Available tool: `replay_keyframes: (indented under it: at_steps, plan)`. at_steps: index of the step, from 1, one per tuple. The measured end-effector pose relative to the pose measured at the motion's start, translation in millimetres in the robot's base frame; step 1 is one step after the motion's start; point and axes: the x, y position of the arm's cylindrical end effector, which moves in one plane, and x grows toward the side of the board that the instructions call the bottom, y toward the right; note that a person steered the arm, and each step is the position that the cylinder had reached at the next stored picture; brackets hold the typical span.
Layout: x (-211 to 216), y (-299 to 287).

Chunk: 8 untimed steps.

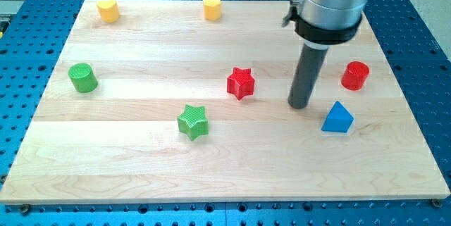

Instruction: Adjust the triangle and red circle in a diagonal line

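Note:
The blue triangle [337,117] lies on the wooden board [127,177] at the view's right. The red circle [355,75] stands above and slightly right of it, near the board's right edge. My tip [299,105] rests on the board just left of the blue triangle and slightly above it, with a small gap between them. The tip is lower left of the red circle.
A red star [241,82] lies left of the tip. A green star [192,122] is lower left of it. A green circle [82,78] stands at the left. Two yellow blocks [107,10] [212,7] sit along the top edge.

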Motion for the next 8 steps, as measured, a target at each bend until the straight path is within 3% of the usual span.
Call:
replay_keyframes:
  at_steps: [2, 3, 4, 5, 7, 8]
  plan:
    - [-17.3, -18.4]
    - [-25.5, 76.4]
    - [22.7, 161.4]
    - [84.0, 126.5]
    - [-12.2, 37.3]
    - [-24.6, 87.6]
